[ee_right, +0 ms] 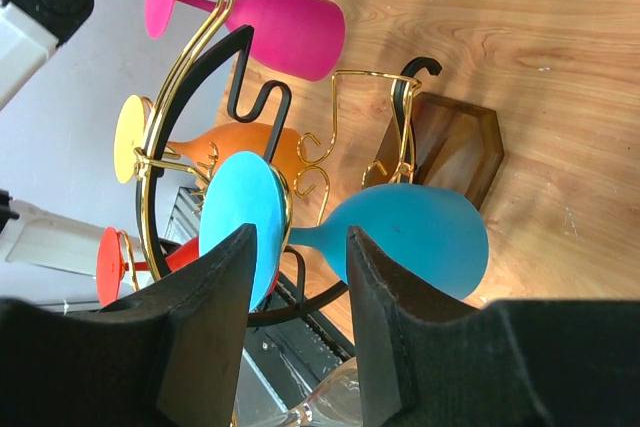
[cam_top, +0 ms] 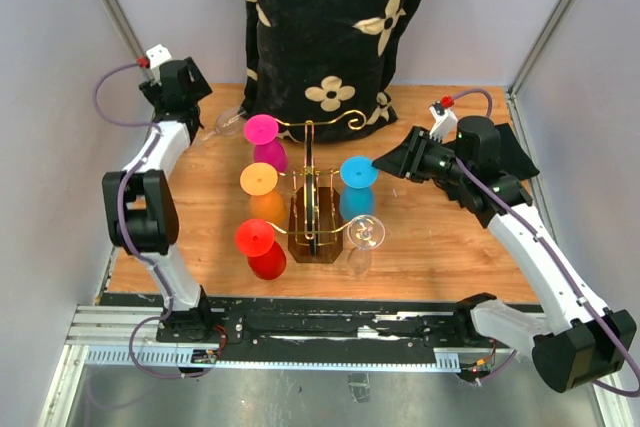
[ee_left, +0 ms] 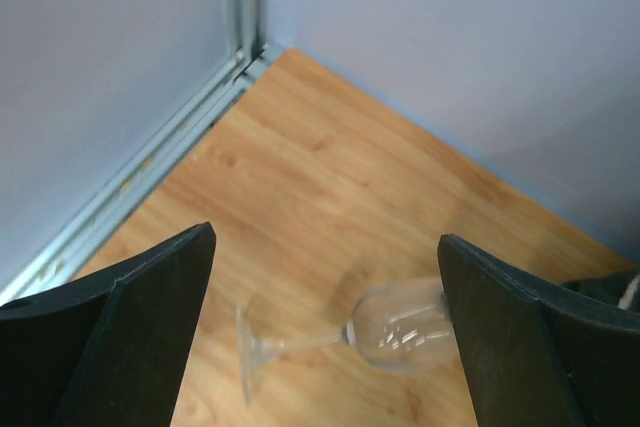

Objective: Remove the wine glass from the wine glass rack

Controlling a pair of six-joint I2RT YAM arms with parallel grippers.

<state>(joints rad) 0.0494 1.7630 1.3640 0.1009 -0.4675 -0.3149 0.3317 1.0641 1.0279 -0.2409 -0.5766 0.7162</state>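
The gold wire wine glass rack point(cam_top: 312, 195) stands on its dark brown base point(ee_right: 452, 145) mid-table. A blue wine glass point(cam_top: 357, 173) hangs upside down on its right side, with a clear one point(cam_top: 366, 233) nearer the front. Pink point(cam_top: 262, 131), orange point(cam_top: 258, 180) and red point(cam_top: 255, 238) glasses hang on the left. My right gripper point(cam_top: 386, 161) is open right at the blue glass point(ee_right: 420, 232); its fingertips point(ee_right: 228, 262) flank the stem without closing on it. My left gripper point(ee_left: 326, 237) is open at the far left over a clear glass point(ee_left: 395, 325) lying on its side.
A black cloth with beige flowers point(cam_top: 330, 27) stands against the back wall behind the rack. Grey side walls close in the table on both sides, with a metal corner post point(ee_left: 240, 7) by the left gripper. A black rail point(cam_top: 330, 322) runs along the near edge.
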